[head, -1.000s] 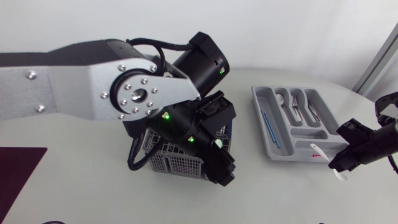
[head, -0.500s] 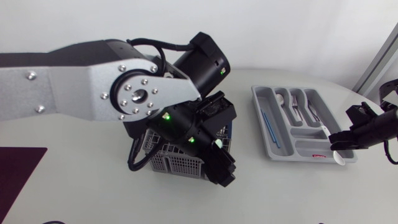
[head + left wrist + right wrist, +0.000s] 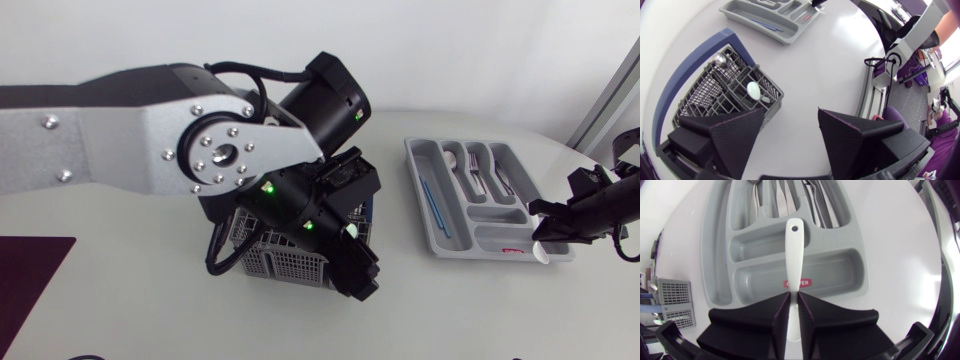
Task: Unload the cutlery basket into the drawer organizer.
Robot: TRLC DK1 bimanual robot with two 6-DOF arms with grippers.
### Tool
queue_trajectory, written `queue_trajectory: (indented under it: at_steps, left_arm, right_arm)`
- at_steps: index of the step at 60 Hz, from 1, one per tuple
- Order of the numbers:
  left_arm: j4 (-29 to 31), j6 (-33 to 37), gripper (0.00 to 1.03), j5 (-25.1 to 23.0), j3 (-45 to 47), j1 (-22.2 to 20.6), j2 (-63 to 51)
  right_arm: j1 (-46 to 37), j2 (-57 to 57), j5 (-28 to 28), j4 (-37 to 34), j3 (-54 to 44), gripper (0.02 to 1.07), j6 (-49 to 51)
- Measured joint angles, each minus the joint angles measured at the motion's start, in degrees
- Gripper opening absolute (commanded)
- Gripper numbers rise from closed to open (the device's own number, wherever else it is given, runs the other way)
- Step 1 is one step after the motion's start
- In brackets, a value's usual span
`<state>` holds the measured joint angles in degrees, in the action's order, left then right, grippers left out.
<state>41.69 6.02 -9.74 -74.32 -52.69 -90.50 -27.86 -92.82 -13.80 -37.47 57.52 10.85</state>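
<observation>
The grey cutlery basket [image 3: 272, 256] sits mid-table, largely hidden under my left arm [image 3: 200, 150]. In the left wrist view my left gripper [image 3: 790, 125] is open just over the basket's [image 3: 715, 90] corner, and a white spoon [image 3: 754, 90] and a metal spoon [image 3: 720, 60] stand inside it. The grey drawer organizer [image 3: 440, 215] lies to the right with metal cutlery in its slots. My right gripper [image 3: 556, 226] is shut on a white plastic spoon [image 3: 794, 250] at the organizer's [image 3: 850, 287] near right corner. The spoon's handle reaches over the two crosswise compartments.
A thin blue item [image 3: 431, 196] lies in the organizer's long left slot. A dark purple mat [image 3: 25, 275] covers the table's near left corner. The basket's blue rim [image 3: 687, 75] shows beside the left gripper. Bare table lies between basket and organizer.
My right gripper has carried the white spoon from the table beside the organizer's near corner up and over the organizer's edge. The left arm has not moved.
</observation>
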Motion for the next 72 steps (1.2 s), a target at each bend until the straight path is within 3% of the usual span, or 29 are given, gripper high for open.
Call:
queue_trajectory:
  at_steps: [9, 18, 31, 41, 72]
  left_arm:
    - [0.0, 0.0, 0.87, 0.0, 0.0, 0.0, 0.0]
    - [0.0, 0.0, 0.87, 0.0, 0.0, 0.0, 0.0]
    - [0.0, 0.0, 0.87, 0.0, 0.0, 0.0, 0.0]
    - [0.0, 0.0, 0.87, 0.0, 0.0, 0.0, 0.0]
    - [0.0, 0.0, 0.87, 0.0, 0.0, 0.0, 0.0]
  right_arm:
    - [0.5, -0.4, -0.5, 0.9, 0.1, 0.11, -2.3]
    - [5.4, -0.4, 8.7, 4.2, -0.7, 0.12, -8.1]
    - [8.8, 2.1, 11.8, 7.0, -5.0, 0.12, -14.8]
    - [9.1, 4.9, 12.1, 10.1, -6.1, 0.08, -19.1]
    - [12.8, 14.3, 12.9, 21.1, -13.1, 0.07, -28.7]
